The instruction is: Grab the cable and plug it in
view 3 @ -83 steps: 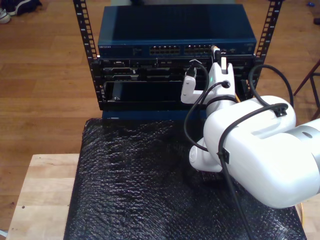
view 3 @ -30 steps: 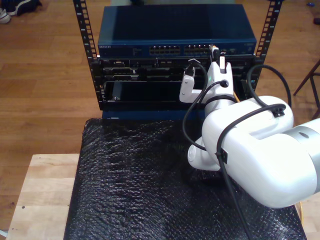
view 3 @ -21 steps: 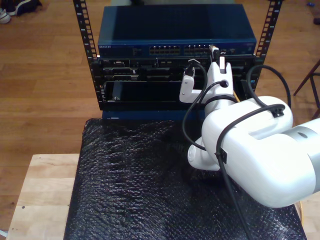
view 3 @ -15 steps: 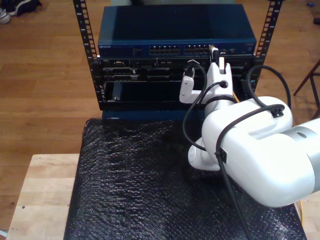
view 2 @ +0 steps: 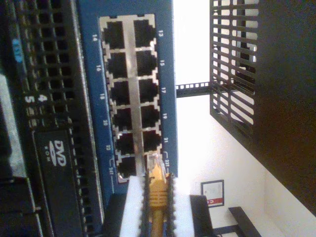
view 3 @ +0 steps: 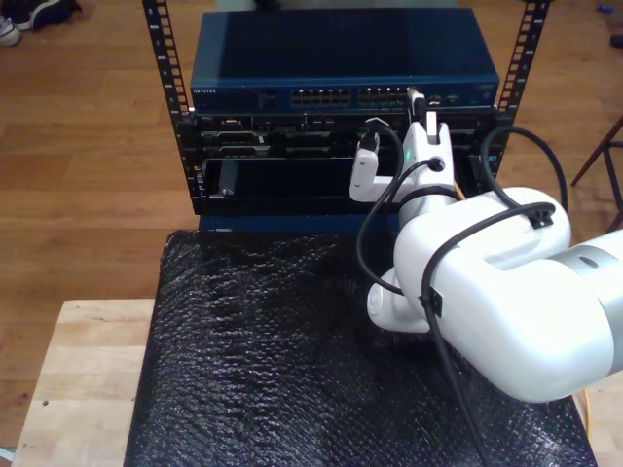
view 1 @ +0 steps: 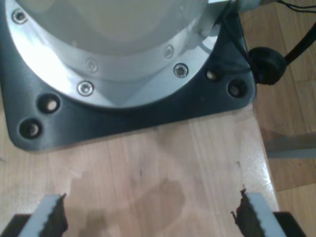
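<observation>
First wrist view: my first gripper (view 1: pixel 148 217) gapes wide, empty, over pale wood.

Second wrist view: my second gripper (view 2: pixel 157 207) pinches the yellow-orange network cable (view 2: pixel 157 197), whose clear plug (view 2: pixel 154 163) points lengthwise at the blue switch's port block (view 2: pixel 131 94) (just short, I judge).

Exterior view: that gripper (view 3: pixel 421 109) is at the switch (view 3: pixel 341 58), upper centre.

My first tool (view 1: pixel 150 219) hangs over a pale wooden surface (view 1: pixel 163 163), its two toothed pads (view 1: pixel 53 217) wide apart with bare wood between them. Ahead, a silver round flange (view 1: pixel 113 59) sits on a dark bolted plate (view 1: pixel 128 118). A black knob (view 1: pixel 266 64) lies beside the plate's corner.
</observation>
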